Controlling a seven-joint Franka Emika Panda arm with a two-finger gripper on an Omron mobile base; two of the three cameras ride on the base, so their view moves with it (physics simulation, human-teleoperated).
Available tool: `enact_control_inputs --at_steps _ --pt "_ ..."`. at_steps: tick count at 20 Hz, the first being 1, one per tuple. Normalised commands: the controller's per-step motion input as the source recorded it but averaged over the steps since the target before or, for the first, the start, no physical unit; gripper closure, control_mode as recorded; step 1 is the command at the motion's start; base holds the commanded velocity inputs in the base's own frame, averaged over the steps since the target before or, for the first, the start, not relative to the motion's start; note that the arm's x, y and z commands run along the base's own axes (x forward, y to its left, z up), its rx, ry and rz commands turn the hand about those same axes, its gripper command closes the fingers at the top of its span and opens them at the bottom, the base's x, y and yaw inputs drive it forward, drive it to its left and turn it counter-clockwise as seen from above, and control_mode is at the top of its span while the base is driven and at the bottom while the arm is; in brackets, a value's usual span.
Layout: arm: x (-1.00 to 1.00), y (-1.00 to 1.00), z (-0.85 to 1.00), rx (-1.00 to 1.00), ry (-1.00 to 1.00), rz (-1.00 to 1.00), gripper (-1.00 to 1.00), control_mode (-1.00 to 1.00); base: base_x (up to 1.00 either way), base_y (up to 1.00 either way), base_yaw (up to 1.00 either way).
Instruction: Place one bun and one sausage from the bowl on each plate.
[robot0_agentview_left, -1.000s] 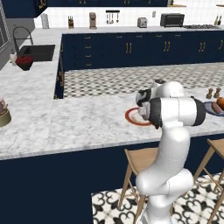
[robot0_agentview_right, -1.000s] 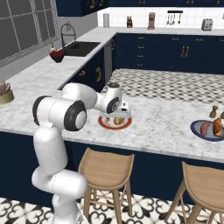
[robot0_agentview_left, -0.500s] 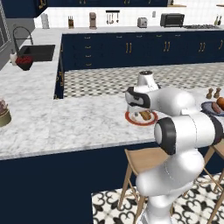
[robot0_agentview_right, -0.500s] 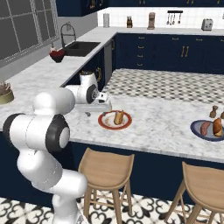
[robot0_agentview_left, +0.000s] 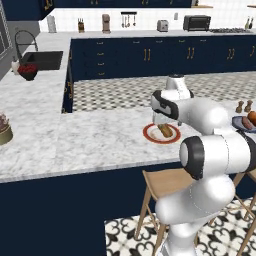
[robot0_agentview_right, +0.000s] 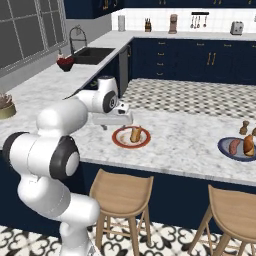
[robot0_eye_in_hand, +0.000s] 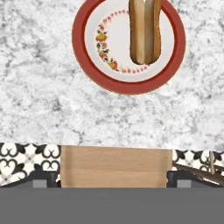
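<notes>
the red-rimmed plate (robot0_agentview_left: 161, 133) sits on the marble desk (robot0_agentview_left: 90, 140) near its front edge, above a wooden stool (robot0_eye_in_hand: 114, 166). one split bun (robot0_eye_in_hand: 145, 30) lies on it, toward one side of the cream centre. the hand (robot0_eye_in_hand: 113, 180) hangs above the desk beside the plate, holding nothing; tips far apart, fully open. at the far right of the desk a dark plate (robot0_agentview_right: 235, 149) holds a sausage (robot0_agentview_right: 233, 146) and another bun (robot0_agentview_right: 248, 144), with two small brown shakers (robot0_agentview_right: 244, 127) just behind.
</notes>
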Motion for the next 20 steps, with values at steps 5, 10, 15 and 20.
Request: enact_control_inputs --at_steps 5,10,15,20 --pt "-0.08 -0.07 0.0 0.0 -0.02 0.0 -1.0 -1.0 0.0 0.0 0.0" --pt "0.0 0.0 0.0 0.0 0.0 0.0 -1.0 1.0 -0.73 -0.58 -0.04" --pt "0.0 0.0 0.0 0.0 0.0 0.0 -1.0 1.0 -0.1 -1.0 0.0" --pt "0.0 0.0 0.0 0.0 0.0 0.0 -1.0 1.0 0.0 -1.0 0.0"
